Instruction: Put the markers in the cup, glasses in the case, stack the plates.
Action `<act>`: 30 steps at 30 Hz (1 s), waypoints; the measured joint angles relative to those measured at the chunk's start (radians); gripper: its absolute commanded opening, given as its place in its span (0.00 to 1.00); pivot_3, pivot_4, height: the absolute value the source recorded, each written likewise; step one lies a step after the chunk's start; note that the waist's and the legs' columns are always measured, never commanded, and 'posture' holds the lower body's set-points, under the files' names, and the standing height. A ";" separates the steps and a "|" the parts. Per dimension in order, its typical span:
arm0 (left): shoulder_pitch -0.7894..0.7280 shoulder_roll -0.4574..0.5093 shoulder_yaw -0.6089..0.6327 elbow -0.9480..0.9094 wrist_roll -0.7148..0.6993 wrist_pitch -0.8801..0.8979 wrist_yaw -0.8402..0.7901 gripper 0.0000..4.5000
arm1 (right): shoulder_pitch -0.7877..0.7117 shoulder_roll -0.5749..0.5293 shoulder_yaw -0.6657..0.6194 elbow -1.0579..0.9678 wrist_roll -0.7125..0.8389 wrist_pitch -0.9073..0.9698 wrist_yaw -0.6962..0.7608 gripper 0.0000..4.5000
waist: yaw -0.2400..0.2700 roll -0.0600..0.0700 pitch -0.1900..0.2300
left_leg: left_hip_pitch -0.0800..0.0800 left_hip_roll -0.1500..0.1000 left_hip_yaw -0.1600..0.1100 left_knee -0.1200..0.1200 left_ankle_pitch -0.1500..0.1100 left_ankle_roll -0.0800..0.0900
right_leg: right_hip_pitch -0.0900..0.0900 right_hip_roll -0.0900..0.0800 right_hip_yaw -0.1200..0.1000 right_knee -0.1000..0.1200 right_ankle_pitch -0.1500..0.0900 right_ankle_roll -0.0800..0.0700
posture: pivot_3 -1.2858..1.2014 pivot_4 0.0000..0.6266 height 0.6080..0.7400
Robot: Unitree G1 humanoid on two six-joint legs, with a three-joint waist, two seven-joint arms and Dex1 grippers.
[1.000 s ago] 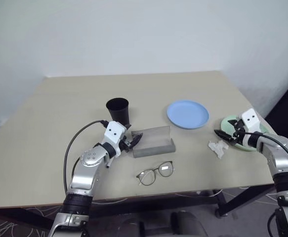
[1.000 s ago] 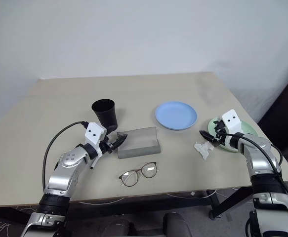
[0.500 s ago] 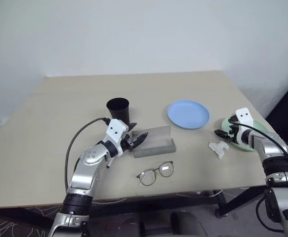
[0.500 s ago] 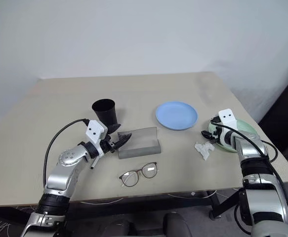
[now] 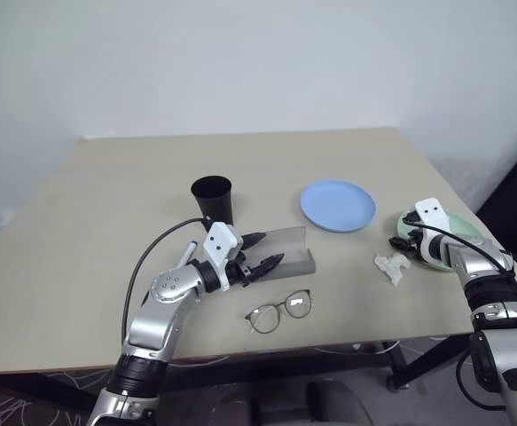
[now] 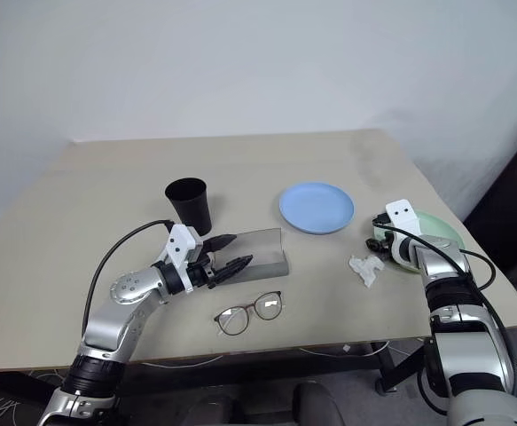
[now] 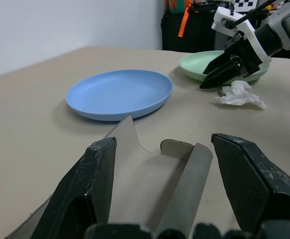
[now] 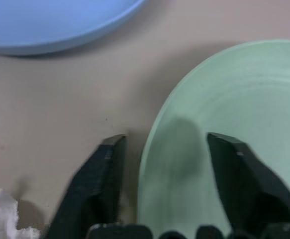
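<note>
The grey case (image 5: 286,247) lies open at mid-table, and my open left gripper (image 5: 263,249) hovers over its left end, one finger on each side of its wall (image 7: 182,174). The glasses (image 5: 278,311) lie in front of the case near the table's front edge. The black cup (image 5: 212,197) stands upright behind my left wrist. A slim white marker (image 5: 187,254) lies beside my left forearm. The light blue plate (image 5: 337,205) sits right of the case. The mint green plate (image 8: 244,124) is at the far right, where my open right gripper (image 8: 167,142) straddles its left rim.
A crumpled white tissue (image 5: 391,265) lies on the table just left of the green plate. The table's right edge runs close behind the green plate, with dark equipment (image 7: 194,22) beyond it. The far edge of the tabletop (image 5: 240,155) is bare.
My left gripper has swung right from the case's left end to over the case. My right gripper has tipped down onto the green plate's rim, and its fingers have narrowed.
</note>
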 measured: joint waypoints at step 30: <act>-0.049 0.001 -0.011 0.100 0.034 -0.046 0.027 0.72 | -0.091 0.060 0.133 -0.023 -0.084 -0.597 0.263 0.01 | -0.022 0.000 0.000 | 0.001 0.000 0.000 -0.001 0.001 0.002 | 0.000 0.000 0.000 0.000 0.000 0.000 | 0.52 0.00 0.94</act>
